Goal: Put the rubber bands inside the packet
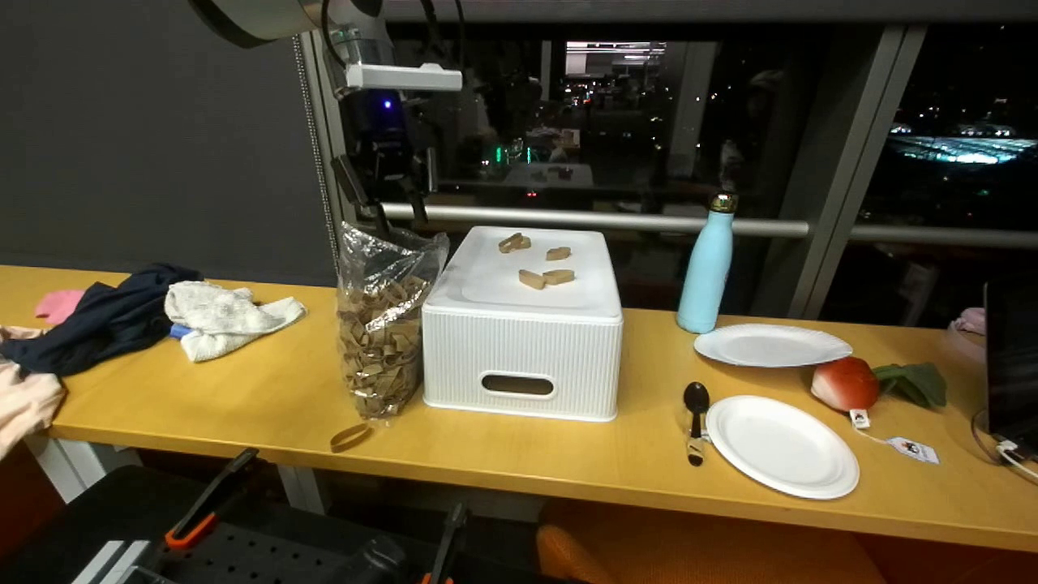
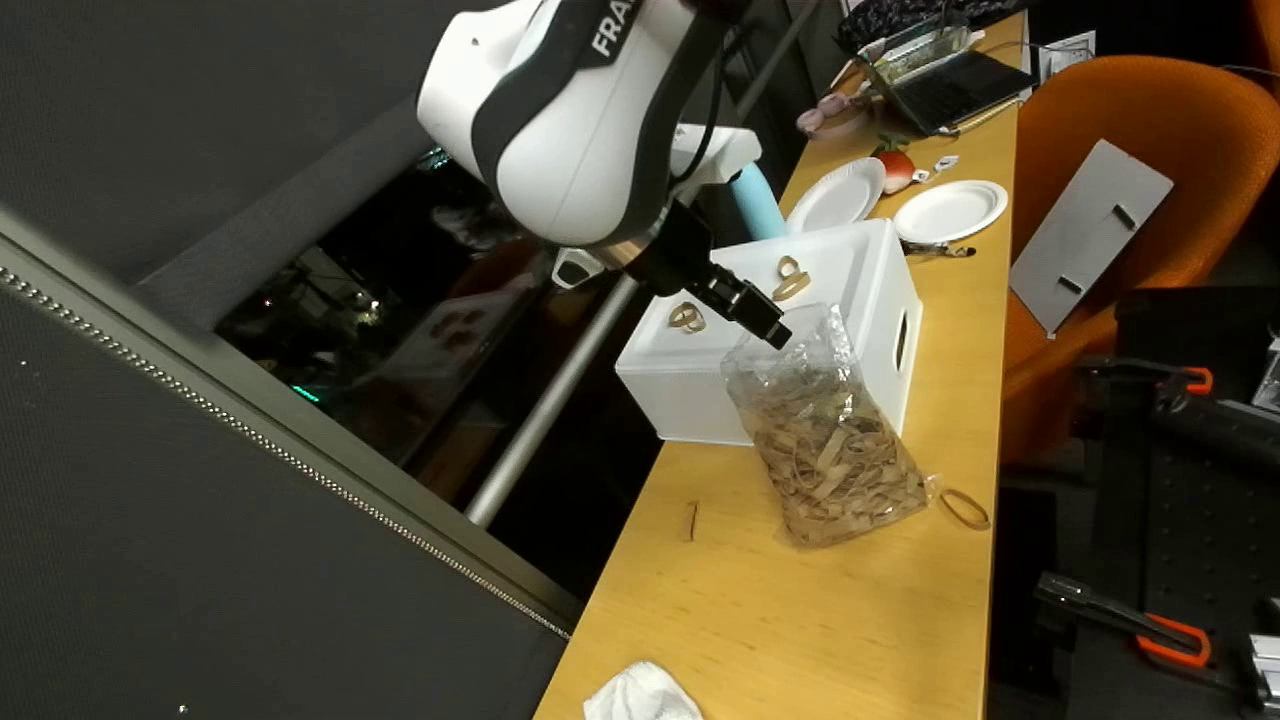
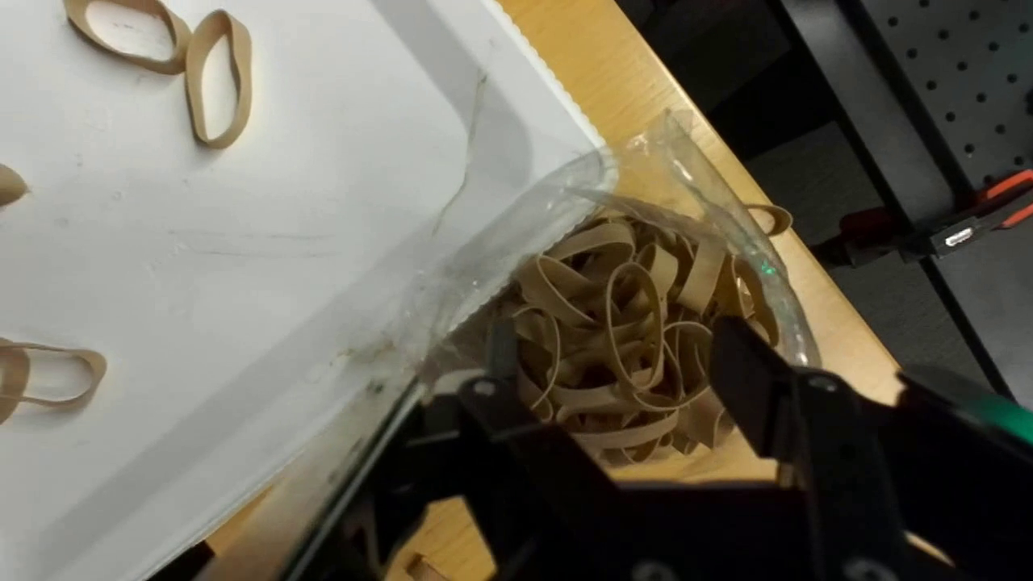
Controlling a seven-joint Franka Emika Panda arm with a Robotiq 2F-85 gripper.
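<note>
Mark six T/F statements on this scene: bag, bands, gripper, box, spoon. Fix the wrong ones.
1. The bag, with bands inside, stands beside the box. True.
2. The box has no bands on top. False: several lie there.
3. The gripper is open. True.
4. The gripper is at the bottle. False: it is at the top of the bag.
5. All bands outside the bag are on the box. False: a loose band lies on the table.
6. A spoon lies beside a plate. True.
</note>
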